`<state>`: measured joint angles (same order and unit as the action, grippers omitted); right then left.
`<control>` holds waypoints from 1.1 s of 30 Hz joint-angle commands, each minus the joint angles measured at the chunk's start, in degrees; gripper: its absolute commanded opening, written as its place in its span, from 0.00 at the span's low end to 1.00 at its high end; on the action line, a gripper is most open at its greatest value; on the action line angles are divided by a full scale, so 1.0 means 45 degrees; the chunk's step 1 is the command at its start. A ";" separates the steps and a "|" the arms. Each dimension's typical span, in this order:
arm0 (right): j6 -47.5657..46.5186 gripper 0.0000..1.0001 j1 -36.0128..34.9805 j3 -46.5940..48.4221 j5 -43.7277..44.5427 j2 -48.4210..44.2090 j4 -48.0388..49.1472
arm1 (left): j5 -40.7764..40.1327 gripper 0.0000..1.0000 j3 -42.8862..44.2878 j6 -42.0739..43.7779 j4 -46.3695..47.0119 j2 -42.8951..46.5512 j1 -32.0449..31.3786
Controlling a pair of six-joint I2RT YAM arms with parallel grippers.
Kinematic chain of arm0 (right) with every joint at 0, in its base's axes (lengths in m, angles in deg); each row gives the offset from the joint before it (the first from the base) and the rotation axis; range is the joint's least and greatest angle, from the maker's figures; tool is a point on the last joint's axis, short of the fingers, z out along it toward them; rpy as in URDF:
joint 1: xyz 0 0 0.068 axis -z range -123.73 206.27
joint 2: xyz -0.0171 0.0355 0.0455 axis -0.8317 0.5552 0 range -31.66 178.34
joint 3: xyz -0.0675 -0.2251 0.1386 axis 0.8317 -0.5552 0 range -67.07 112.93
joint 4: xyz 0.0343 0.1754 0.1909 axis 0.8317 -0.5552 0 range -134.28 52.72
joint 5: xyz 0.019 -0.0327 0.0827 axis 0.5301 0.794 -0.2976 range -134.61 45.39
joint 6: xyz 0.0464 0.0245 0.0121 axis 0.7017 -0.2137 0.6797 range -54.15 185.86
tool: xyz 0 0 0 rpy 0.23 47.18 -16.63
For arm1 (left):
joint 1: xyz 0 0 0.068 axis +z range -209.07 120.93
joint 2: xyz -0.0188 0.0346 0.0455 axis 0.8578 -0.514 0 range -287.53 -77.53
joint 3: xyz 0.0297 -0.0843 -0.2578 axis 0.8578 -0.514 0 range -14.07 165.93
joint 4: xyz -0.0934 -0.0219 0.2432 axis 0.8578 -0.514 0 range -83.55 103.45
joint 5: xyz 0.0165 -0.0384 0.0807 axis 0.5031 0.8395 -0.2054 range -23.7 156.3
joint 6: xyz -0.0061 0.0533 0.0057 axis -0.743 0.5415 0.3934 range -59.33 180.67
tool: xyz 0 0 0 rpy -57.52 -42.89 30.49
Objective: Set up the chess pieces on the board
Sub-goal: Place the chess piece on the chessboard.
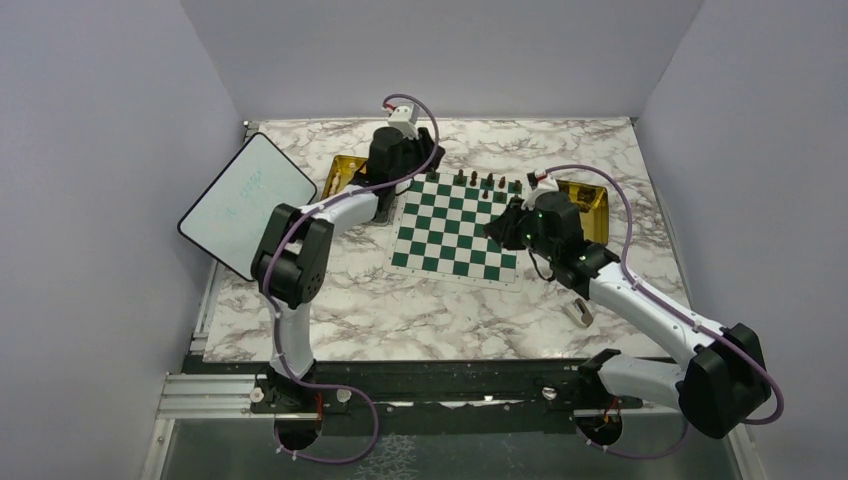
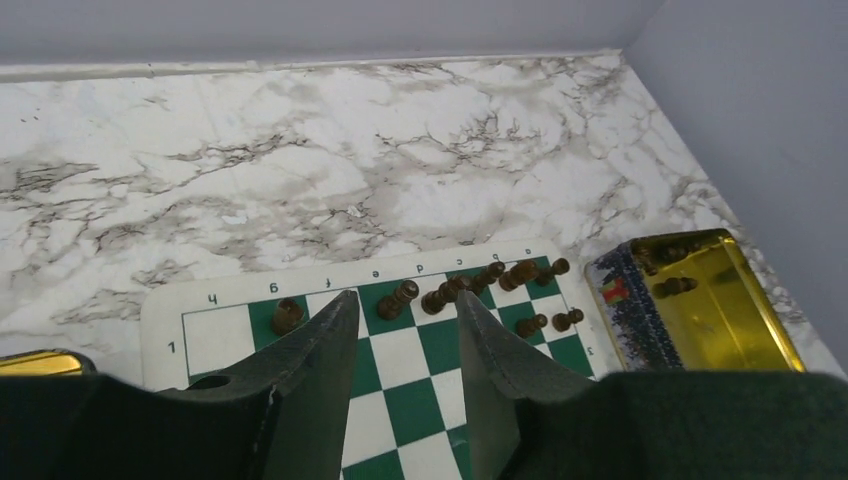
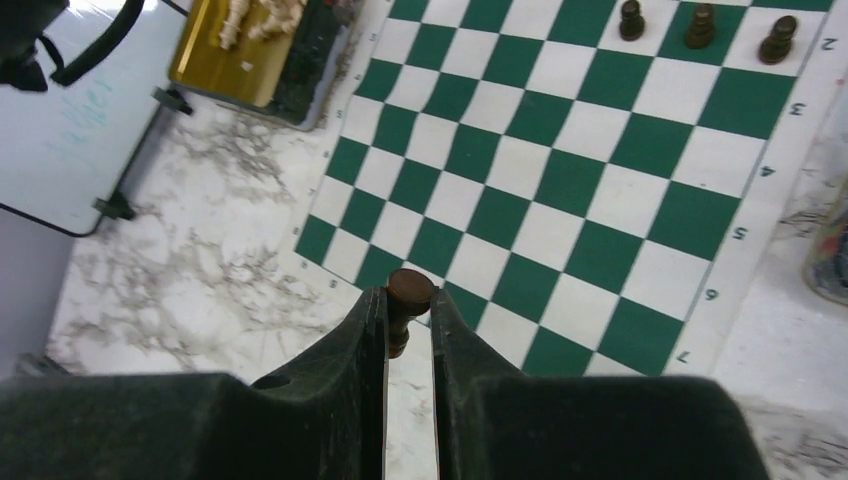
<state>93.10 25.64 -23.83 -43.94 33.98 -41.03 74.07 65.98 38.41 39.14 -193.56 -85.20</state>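
Pale grey walls enclose a white, grey-veined marble-pattern worktop [image 1: 330,320]. At its centre lies the flat green-and-white chessboard mat [image 1: 455,235]. A row of dark brown turned chess pieces [image 1: 474,179] stands along the mat's far edge.

The left claw [image 2: 405,305] hangs over the mat's far left corner, spread and gripping nothing. The right claw [image 3: 408,300] pinches a single dark brown piece [image 3: 410,287] above an edge of the mat.

A shallow gold rectangular tray [image 3: 230,60] lies just beyond the mat's left side. It holds pale cream pieces [image 3: 262,15] and is partly hidden by the left arm in the top view. A second gold tray [image 1: 590,205] flanks the right side, partly masked by the right wrist. A rounded white tablet with a black rim [image 1: 245,205] sits tilted at the left wall. A small grey-beige block [image 1: 578,312] lies beside the right forearm.
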 commanded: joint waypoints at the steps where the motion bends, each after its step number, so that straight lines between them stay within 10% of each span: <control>1: 0.2350 0.14 0.0098 0.0027 -0.0836 0.0316 0.1785 | 0.0920 0.44 -0.1714 -0.1215 0.0243 0.2077 0.0199; 17: 0.8879 0.14 0.0165 -0.0289 -0.0474 0.1019 0.5437 | 0.3494 0.55 -0.5837 -0.1607 0.0228 0.7407 0.0014; 33: 1.2383 0.13 0.0186 -0.1055 0.0204 0.1620 0.8137 | 0.3149 0.58 -0.6320 -0.0649 0.1370 0.7623 -0.2172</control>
<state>145.60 26.03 -28.05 -45.25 41.39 -8.52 89.80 37.40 33.95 42.47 -159.07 -94.01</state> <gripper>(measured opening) 0.210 0.582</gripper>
